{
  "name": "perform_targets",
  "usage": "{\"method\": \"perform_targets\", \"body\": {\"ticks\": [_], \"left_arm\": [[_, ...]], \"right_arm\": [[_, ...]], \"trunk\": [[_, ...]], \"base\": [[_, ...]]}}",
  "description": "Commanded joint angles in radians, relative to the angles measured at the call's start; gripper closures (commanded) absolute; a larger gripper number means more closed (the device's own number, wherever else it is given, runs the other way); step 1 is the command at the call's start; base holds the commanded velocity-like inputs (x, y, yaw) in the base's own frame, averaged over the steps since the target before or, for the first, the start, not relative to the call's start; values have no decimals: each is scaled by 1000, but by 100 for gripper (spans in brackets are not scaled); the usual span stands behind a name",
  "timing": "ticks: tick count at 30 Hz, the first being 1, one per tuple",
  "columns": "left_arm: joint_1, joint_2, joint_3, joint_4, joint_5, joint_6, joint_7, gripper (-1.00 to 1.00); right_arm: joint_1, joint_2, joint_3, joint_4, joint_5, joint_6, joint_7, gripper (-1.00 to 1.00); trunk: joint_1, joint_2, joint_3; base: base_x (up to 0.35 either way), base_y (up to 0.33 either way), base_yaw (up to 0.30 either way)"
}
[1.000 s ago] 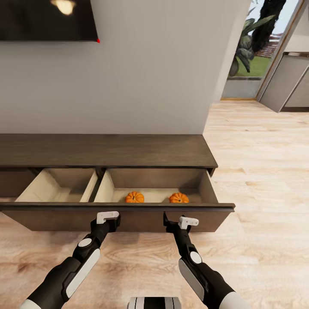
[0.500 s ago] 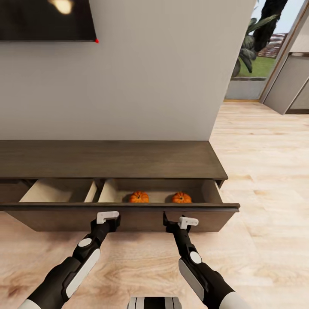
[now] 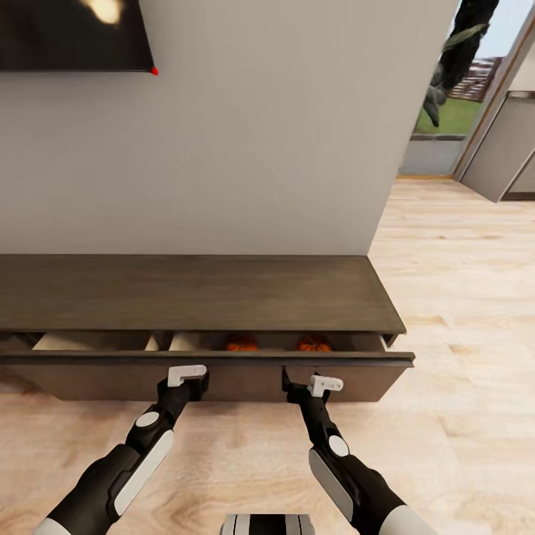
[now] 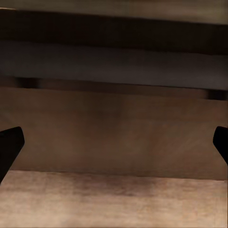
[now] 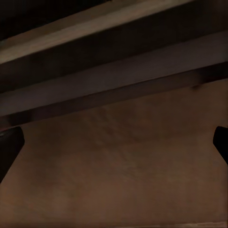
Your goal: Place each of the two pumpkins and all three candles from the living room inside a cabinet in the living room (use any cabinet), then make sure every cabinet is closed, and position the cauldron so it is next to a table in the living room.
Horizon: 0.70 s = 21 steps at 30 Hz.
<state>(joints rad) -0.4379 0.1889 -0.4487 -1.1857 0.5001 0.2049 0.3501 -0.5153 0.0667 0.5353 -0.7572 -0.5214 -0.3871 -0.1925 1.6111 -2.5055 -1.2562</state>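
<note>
The cabinet runs long and low along the wall, its long axis left to right in the head view. Its drawer front stands out only slightly from the cabinet's top slab, leaving a narrow slot. In that slot, toward the cabinet's right end, the tops of two pumpkins peek out side by side, apart from each other. The left tool and right tool sit against the drawer front; both wrist views show their fingers spread wide, holding nothing. A second ago the drawer stood much further out from the cabinet, pumpkins fully exposed.
</note>
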Motion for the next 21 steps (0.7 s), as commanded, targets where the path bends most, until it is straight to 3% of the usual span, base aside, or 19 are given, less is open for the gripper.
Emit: {"method": "perform_targets", "body": {"ticks": [1, 10, 21], "left_arm": [[-1, 1, -4, -2, 8, 3, 9, -100], [-1, 1, -4, -5, 9, 5, 9, -100], [-1, 1, -4, -6, 9, 5, 9, -100]], "right_arm": [[-2, -1, 5, -1, -1, -6, -5, -100], [-2, 1, 6, -2, -1, -4, -5, -100], [-2, 0, 6, -2, 0, -4, -5, -100]], "trunk": [[0, 0, -1], [0, 0, -1], [0, 0, -1]], "base": [[218, 0, 0], [188, 0, 0], [16, 0, 0]]}}
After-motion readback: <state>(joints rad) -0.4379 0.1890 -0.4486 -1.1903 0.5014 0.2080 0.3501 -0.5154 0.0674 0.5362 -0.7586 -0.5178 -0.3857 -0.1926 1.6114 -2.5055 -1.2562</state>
